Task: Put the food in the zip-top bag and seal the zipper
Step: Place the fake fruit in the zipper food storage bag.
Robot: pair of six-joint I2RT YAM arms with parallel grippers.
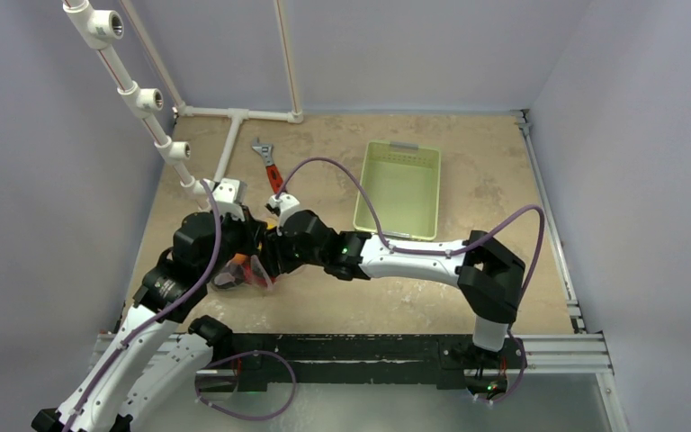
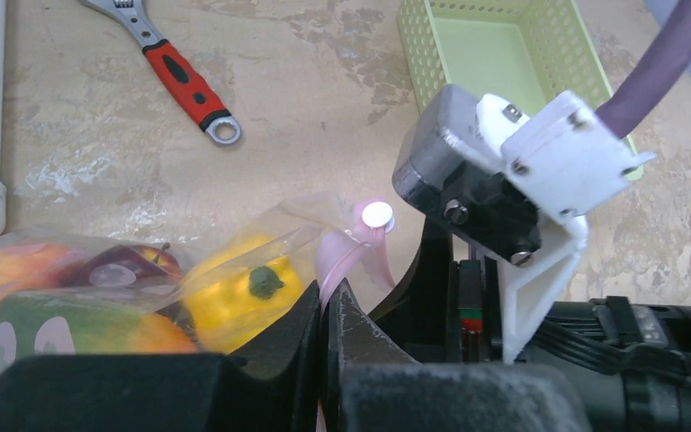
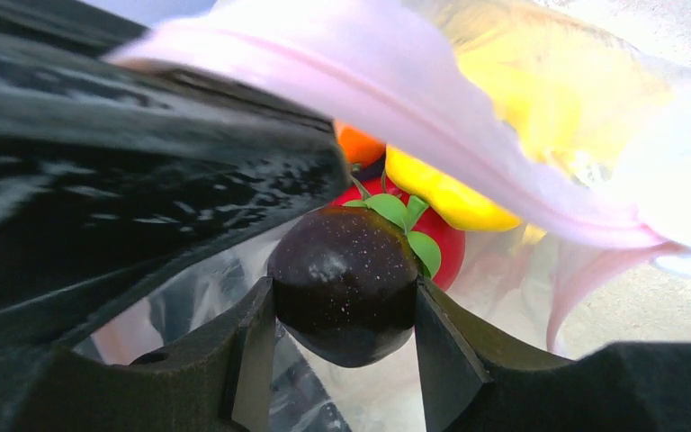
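The clear zip-top bag (image 2: 261,243) lies at the table's near left, partly seen in the top view (image 1: 234,273). Its pink zipper strip (image 2: 337,256) runs up from my left gripper (image 2: 327,310), which is shut on it and holds the mouth up. Through the plastic I see a yellow pepper (image 2: 243,292), an orange piece (image 2: 9,270) and other food. My right gripper (image 3: 345,310) is inside the bag's mouth, shut on a dark round fruit (image 3: 344,283). Behind it sit a red tomato (image 3: 445,238), the yellow pepper (image 3: 445,193) and an orange piece (image 3: 358,146). The pink strip (image 3: 396,99) arches overhead.
A red-handled wrench (image 2: 180,81) lies on the table beyond the bag, also in the top view (image 1: 270,166). A pale green mesh basket (image 1: 399,189) stands at the back centre-right. White pipe framing (image 1: 234,126) runs along the back left.
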